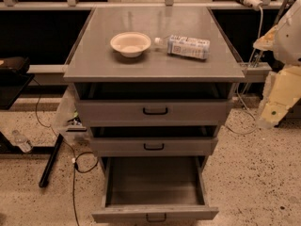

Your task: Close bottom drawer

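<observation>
Bottom drawer (pixel 155 192) sits low and left of the gripper (pixel 281 86), pulled far out of the cabinet toward the camera. Its long axis of travel runs front to back, so the closing push goes away from the camera, against the flat front. Gripper hangs at the right edge of view, raised above the level of the cabinet top, well apart from the cabinet and touching nothing. Cream padded shell, white rounded arm body above it. Wide open; it holds nothing visible.

Nearest to it is the cabinet's right side, then the top drawer (pixel 154 146), slightly open, matte grey metal with a small black handle. The bottom drawer has a deep plain grey box, looks empty, with the same handle (pixel 156 217) on its front lip. Smooth grey cabinet top (pixel 94 62) carries a shallow cream bowl (pixel 130 44) and a clear plastic bottle (pixel 186 46) lying on its side, just beside each other. Speckled floor (pixel 254 173); black cables (pixel 75 166) at left.
</observation>
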Controlling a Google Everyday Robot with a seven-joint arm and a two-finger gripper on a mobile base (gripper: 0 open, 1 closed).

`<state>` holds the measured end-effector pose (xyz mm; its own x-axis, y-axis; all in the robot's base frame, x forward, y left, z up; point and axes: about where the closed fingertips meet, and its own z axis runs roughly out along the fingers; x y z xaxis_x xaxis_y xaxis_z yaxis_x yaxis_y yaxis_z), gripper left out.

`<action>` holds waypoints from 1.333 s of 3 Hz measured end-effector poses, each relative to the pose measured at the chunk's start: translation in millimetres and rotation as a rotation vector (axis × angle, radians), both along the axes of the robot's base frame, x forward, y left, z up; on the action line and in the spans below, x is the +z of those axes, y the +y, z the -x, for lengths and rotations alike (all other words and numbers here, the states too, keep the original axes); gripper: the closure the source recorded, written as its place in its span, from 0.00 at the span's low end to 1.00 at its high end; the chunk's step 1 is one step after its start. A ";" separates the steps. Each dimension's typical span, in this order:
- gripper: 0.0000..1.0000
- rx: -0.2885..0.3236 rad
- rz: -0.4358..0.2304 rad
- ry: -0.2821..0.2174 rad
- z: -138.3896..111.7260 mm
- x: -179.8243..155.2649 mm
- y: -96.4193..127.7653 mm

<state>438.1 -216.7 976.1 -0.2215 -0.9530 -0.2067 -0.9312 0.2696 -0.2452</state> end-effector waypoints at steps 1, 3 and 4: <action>0.00 0.009 -0.009 -0.003 -2.5 -4.0 3.7; 0.00 0.053 -0.083 0.075 4.3 -98.7 -1.0; 0.18 0.108 -0.137 0.050 14.4 -149.1 -7.1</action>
